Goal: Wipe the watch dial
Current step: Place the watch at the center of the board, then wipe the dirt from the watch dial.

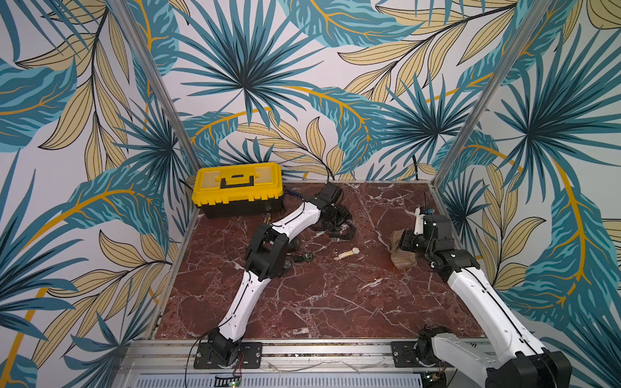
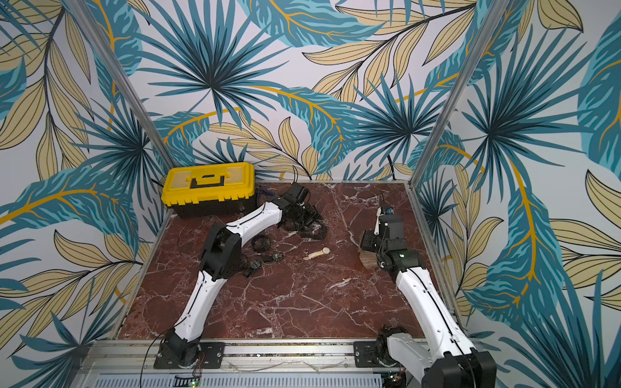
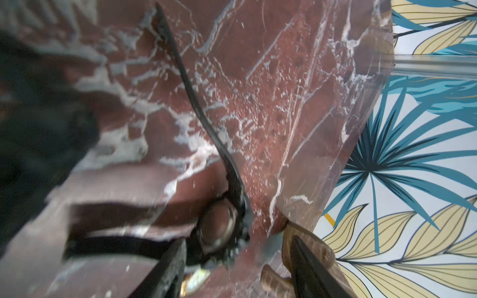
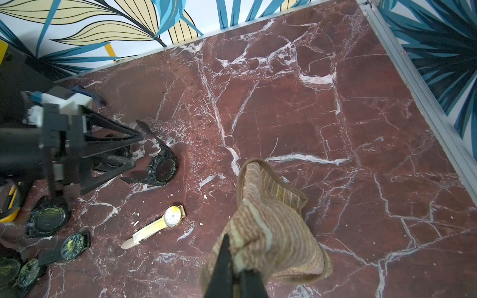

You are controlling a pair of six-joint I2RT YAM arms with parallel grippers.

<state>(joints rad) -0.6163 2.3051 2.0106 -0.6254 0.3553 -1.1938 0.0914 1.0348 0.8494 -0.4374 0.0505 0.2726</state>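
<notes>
A black watch (image 4: 163, 169) lies on the red marble table (image 4: 309, 116), its round dial (image 3: 218, 228) facing up and its straps spread out. My left gripper (image 4: 135, 151) is open, and the watch sits just off its fingertips (image 3: 171, 268); in both top views this gripper (image 1: 340, 215) is at the table's back middle. My right gripper (image 4: 233, 258) is shut on a tan striped cloth (image 4: 268, 219). The cloth (image 1: 401, 252) hangs above the table's right side, apart from the watch.
A gold watch with a cream strap (image 1: 349, 252) lies mid-table between the arms. Several dark watches (image 4: 49, 218) lie by the left arm's elbow (image 1: 265, 252). A yellow toolbox (image 1: 238, 188) stands in the back left corner. Metal rails (image 4: 423, 103) edge the table.
</notes>
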